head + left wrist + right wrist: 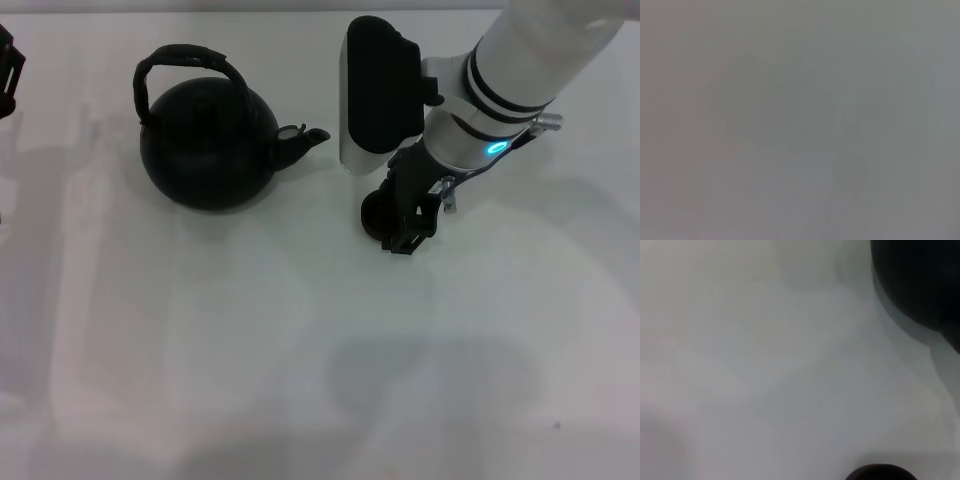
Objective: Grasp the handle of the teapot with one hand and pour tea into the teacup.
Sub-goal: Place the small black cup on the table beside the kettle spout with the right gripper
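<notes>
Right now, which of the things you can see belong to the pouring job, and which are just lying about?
Part of the job:
- teapot, standing on the table
- its handle, not held
- teacup, mostly hidden by the right hand, which is down at it

Just there:
- white table
- left hand, at the table's far left edge
- nothing else lying about

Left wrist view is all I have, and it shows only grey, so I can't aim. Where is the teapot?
Observer: The teapot stands upright on the table, on the left of the head view, with its spout pointing to the robot's right.
Operator: Is the handle free?
Observer: Yes. Nothing touches the handle, and the left hand sits at the far left edge.
Operator: And the teacup?
Observer: The teacup is right of the spout, half hidden by the right hand.
</notes>
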Available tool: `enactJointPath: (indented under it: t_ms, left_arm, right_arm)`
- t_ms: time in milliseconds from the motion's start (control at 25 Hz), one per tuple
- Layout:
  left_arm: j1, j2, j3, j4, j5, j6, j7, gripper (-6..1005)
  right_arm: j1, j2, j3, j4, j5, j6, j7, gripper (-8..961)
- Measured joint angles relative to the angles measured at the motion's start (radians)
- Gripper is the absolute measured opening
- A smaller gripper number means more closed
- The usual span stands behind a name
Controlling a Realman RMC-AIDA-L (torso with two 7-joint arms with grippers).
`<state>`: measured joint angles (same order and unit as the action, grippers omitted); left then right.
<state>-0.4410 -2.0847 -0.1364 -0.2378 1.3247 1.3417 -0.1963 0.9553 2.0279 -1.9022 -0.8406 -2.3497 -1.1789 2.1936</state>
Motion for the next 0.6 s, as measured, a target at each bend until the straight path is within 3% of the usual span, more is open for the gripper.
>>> enactJointPath:
  t_ms: [600]
  left_arm:
    - [-0.001,0.000,-0.005,0.000,-0.006,-0.003,0.000,887]
  right_arm:
    - [0.000,0.000,-0.036,0.000,0.011,0.001,0.000,729]
